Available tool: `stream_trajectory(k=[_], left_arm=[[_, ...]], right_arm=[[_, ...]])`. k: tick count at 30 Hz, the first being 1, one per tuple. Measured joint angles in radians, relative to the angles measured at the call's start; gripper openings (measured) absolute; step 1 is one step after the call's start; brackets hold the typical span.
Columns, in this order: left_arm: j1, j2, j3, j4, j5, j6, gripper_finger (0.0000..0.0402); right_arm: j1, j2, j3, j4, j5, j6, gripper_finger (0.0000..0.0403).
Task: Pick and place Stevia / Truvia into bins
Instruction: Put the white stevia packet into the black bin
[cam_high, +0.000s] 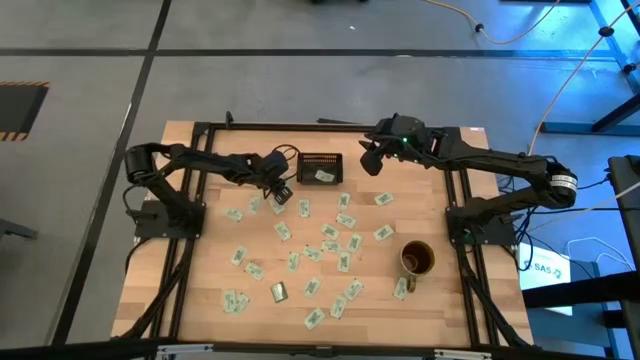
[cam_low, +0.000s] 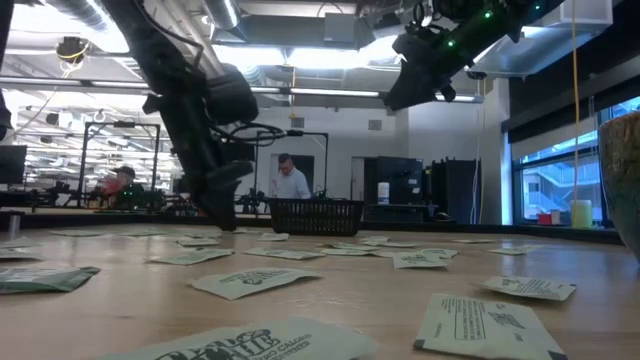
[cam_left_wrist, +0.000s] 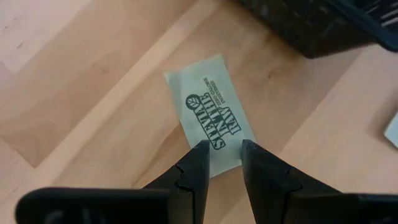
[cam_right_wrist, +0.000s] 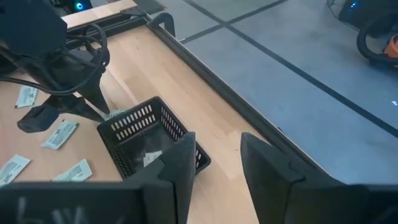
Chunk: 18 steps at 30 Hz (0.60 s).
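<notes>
We see the left gripper (cam_left_wrist: 221, 149) low over the light wooden table (cam_high: 200, 300), just left of the small black slatted tray (cam_high: 320, 167). Its dark fingers (cam_left_wrist: 196, 165) are parted w/ a narrow gap, tips straddling the end of one pale green paper Stevia packet (cam_left_wrist: 208, 115) lying flat on the wood; can't tell if they touch it. Right gripper (cam_high: 370, 158) hangs above the table just right of the tray, jaws partly open, nothing btwn them. One packet (cam_high: 324, 176) lies inside the tray; many more packets (cam_high: 330, 232) are scattered across the table, some near the round brownish-gold mug (cam_high: 417, 258).
</notes>
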Motion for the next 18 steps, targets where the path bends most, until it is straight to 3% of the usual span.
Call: stream_trajectory(k=[7,18], left_arm=[[0.0,0.01,0.002,-0.029,-0.006,-0.021,0.0081],[0.001,-0.006,-0.001,-0.056,-0.006,-0.036,0.0018]], right_arm=[[0.0,0.0,0.0,-0.014,0.0,0.0,0.0132],[0.0,0.0,0.0,-0.026,0.0,-0.03,0.0132]])
